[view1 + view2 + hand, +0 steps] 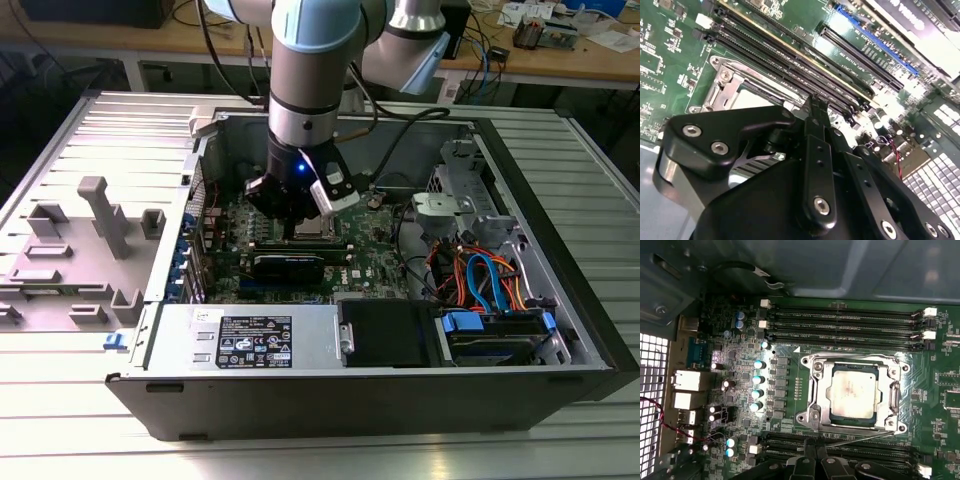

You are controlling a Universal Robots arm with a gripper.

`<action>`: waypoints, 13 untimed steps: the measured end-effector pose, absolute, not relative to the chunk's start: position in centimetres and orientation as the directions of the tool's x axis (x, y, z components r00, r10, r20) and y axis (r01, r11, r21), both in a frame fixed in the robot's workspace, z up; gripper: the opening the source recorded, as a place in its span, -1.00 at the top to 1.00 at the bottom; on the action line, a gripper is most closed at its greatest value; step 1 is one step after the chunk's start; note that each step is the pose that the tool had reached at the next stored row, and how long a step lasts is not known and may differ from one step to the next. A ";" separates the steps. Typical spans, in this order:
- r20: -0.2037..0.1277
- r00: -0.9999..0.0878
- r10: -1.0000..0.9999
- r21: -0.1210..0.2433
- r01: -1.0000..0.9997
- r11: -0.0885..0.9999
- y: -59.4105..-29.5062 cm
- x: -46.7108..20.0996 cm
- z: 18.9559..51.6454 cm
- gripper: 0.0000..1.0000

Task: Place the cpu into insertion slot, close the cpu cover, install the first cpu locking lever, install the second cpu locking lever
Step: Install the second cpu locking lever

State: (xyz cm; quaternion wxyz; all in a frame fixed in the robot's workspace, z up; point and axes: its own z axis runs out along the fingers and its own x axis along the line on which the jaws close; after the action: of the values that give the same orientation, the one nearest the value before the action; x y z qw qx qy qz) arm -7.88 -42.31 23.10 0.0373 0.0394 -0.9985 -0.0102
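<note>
The cpu (855, 395), a dull silver square, lies in the insertion slot (812, 416) on the green board. The cpu cover (890, 371) lies flat around it as a silver frame. A thin silver lever rod (860, 439) runs along the socket edge nearest my fingers. My gripper (815, 444) hangs just beside that edge, over the black memory slots, with its black fingers (812, 107) pressed together and nothing seen between them. In the exterior view the gripper (298, 228) is low inside the computer case, right by the socket (318, 232).
Long black memory slots (840, 320) flank the socket on two sides. Capacitors (758, 380) and rear ports (687, 382) stand beside it. The case holds a silver-grey power supply (390, 335), coloured cables (480, 280) and a drive cage (470, 190). Case walls (330, 400) enclose everything.
</note>
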 end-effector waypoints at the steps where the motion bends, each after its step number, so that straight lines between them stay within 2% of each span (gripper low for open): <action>1: 0.074 -0.994 -0.079 0.023 -0.078 0.997 -42.3 -7.9 23.1 0.79; 13: 0.074 -0.993 -0.090 0.023 -0.088 0.996 -42.7 -8.4 22.9 0.79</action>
State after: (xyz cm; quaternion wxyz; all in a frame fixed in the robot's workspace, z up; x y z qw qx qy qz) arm -8.39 -42.69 22.85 0.0374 0.0445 -0.9983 -0.0098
